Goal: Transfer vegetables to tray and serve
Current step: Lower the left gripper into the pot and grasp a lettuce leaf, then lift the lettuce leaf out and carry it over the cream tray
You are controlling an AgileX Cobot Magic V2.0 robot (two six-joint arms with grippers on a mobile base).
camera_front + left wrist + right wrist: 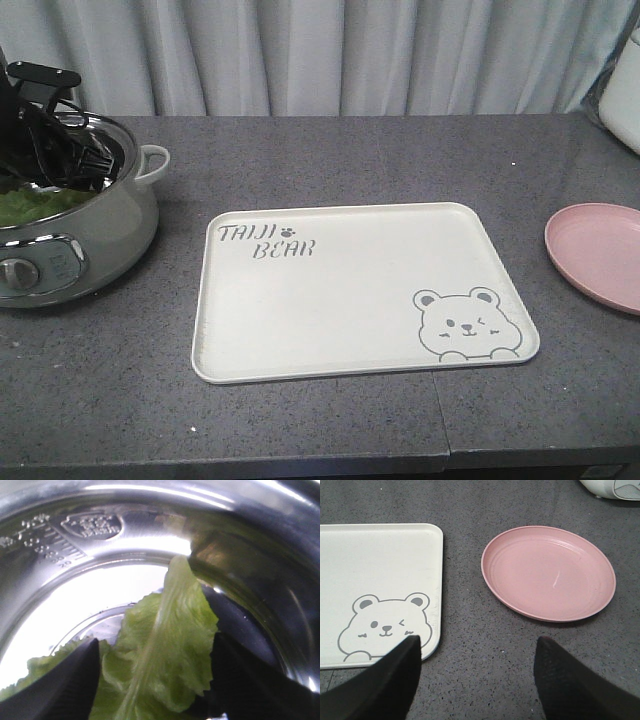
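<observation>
The vegetables (pixel 165 645) are green lettuce leaves with pale ribs, lying inside a steel electric pot (pixel 100 235) at the table's left; they also show in the front view (pixel 35 205). My left gripper (pixel 155 675) is down inside the pot, its jaws wide apart with one leaf between them; I cannot tell whether the fingers touch the leaf. In the front view the left gripper (pixel 55 150) sits over the pot's rim. The cream tray (pixel 330 320) with the bear drawing lies at mid table, bare. My right gripper (pixel 476 655) is open and empty above the table between the tray's corner (pixel 427 580) and the pink plate.
A round pink plate (pixel 547 572) lies right of the tray, also in the front view (pixel 600 250). A white appliance (pixel 625 100) stands at the far right. Grey curtains hang behind the table.
</observation>
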